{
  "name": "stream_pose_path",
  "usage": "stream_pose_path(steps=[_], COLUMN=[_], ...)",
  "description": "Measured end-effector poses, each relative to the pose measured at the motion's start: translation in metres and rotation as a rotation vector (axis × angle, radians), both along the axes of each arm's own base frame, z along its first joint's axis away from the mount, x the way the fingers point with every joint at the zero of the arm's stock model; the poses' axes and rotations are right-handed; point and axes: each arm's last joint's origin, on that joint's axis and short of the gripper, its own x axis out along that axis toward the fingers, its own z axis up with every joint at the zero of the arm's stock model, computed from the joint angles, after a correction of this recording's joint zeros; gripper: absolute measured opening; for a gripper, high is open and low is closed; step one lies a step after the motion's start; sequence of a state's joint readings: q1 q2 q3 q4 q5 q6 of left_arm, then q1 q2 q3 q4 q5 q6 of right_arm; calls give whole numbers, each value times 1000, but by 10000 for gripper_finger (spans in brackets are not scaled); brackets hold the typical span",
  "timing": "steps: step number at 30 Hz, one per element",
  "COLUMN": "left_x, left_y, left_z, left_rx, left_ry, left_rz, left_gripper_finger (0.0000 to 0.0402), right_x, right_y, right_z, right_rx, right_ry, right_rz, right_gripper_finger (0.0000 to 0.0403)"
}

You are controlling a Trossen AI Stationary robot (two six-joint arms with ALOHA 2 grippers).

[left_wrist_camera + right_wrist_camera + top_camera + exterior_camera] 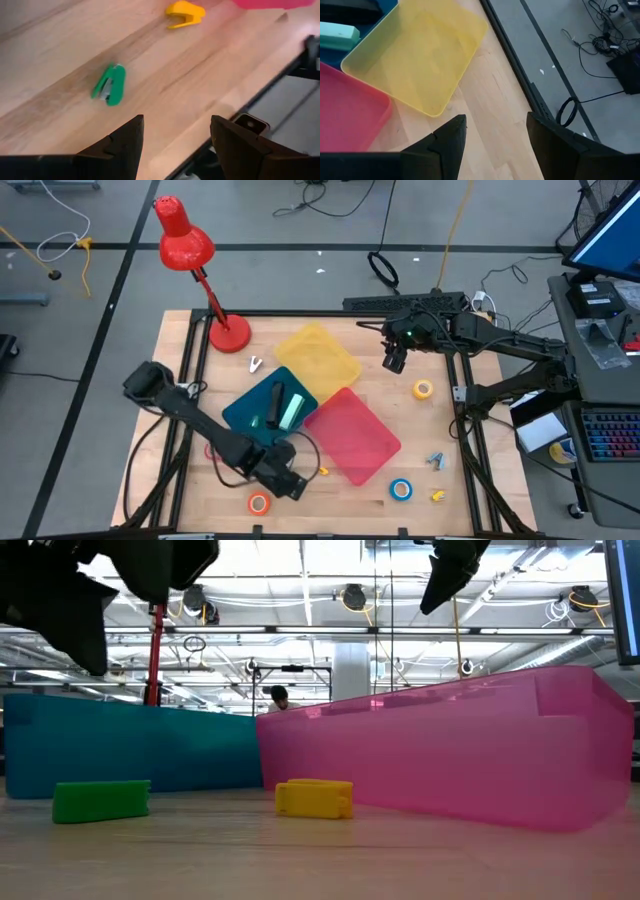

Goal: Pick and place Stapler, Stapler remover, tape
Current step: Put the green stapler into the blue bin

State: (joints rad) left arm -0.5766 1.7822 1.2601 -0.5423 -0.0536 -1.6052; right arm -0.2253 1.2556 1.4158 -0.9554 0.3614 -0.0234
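Observation:
My left gripper (288,483) (175,122) hangs open and empty near the table's near edge. Beyond its fingers a small green stapler (109,85) (100,800) and a yellow staple remover (185,12) (314,797) lie flat on the wood. My right gripper (393,362) (495,122) is open and empty, up in the air beside the yellow tray (317,353) (420,55). A black stapler (275,402) and a mint stapler (292,412) lie in the teal tray (245,415). Tape rolls lie flat on the table: orange-yellow (423,389), blue (401,489), orange-red (259,503).
The pink tray (352,437) sits between the teal tray and the table's right side. A red desk lamp (228,332) stands at the far left corner. A white remover (255,364), a blue one (435,462) and a yellow one (438,495) lie loose on the wood.

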Motion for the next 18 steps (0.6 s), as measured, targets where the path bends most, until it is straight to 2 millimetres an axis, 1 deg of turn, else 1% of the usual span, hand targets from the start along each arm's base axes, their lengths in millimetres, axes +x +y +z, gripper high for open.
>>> stream_pose_path(steps=[5, 9, 13, 18], left_x=[13, 19, 22, 25], left_y=[-8, -7, -3, 2], left_z=[-12, -24, -31, -32], left_rx=[76, 126, 172, 262], left_ry=[116, 192, 210, 173], left_rz=[1, 6, 5, -25], left_gripper_finger=[227, 227, 227, 227], right_x=[0, 0, 0, 0], right_y=[0, 0, 0, 0], right_z=[0, 0, 0, 0], right_rx=[0, 0, 4, 2], right_ry=[0, 0, -4, -2], right_rz=[0, 0, -5, -2], right_gripper_finger=[201, 201, 201, 201])
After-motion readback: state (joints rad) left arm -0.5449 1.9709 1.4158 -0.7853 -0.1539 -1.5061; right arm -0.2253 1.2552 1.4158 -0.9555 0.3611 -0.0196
